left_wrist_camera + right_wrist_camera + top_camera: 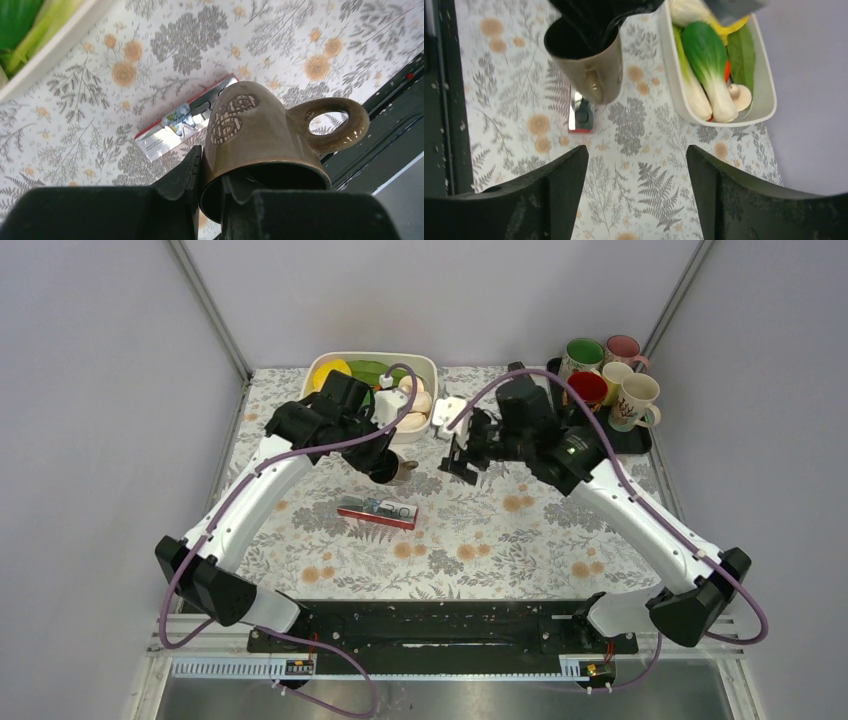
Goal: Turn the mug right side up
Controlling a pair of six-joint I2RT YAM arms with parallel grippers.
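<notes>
Glazed brown ceramic mug (250,135): rim pinched by left claw (212,172). Right claw (636,160), at mug's three o'clock, released, empty. Risk: rim-only pinch may slip, dropping mug.

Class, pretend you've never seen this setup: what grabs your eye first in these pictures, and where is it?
The brown mug stands out first, pinched at its rim by the left tool over the middle of the flowered table. Next come the white tub of vegetables at the far edge and the colourful mugs in the far right corner.
</notes>
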